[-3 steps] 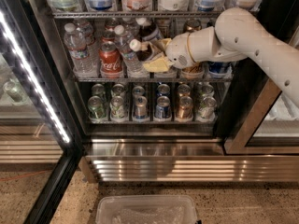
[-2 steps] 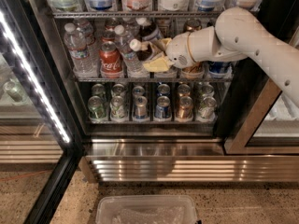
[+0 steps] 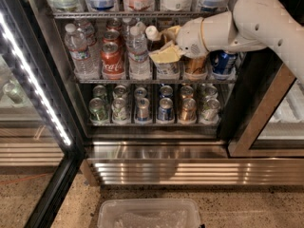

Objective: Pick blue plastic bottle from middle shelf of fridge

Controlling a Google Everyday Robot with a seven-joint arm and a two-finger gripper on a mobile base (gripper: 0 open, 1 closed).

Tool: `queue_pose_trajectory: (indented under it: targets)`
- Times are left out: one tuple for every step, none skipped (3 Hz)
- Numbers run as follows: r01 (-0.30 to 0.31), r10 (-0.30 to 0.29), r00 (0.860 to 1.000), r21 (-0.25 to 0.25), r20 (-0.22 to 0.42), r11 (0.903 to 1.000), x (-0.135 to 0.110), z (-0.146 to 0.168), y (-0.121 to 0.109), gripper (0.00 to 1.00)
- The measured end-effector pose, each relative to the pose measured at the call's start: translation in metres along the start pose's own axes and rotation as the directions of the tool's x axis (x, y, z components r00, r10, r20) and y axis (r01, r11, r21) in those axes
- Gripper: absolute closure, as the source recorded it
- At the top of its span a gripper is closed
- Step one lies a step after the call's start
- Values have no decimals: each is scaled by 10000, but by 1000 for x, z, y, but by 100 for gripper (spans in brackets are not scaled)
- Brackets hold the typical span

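On the middle shelf (image 3: 95, 81), the tool (image 3: 166, 45) is at the blue plastic bottle (image 3: 152, 33) beside water bottles (image 3: 138, 53), grip unclear.

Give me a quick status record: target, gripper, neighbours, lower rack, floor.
target: blue plastic bottle, white cap, appears tilted left, on the middle shelf of the fridge
gripper: gripper inside the fridge, at the bottle's neck
left neighbours: clear water bottle, red Coca-Cola can
right neighbour: gold can
lower rack: short cans in rows
floor: clear plastic bin in front of the fridge
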State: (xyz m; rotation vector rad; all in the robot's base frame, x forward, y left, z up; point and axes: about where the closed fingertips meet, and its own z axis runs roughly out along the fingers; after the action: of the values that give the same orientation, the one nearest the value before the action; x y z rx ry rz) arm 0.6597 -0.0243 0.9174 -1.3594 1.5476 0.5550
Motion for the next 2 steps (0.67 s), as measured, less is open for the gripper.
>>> queue_pose_trajectory:
  targets:
    - [121,-122,9999,262,45,9996,-4,-11,-1,100]
    - [435,-447,9989,774,132,9960,-17,-35,2,100]
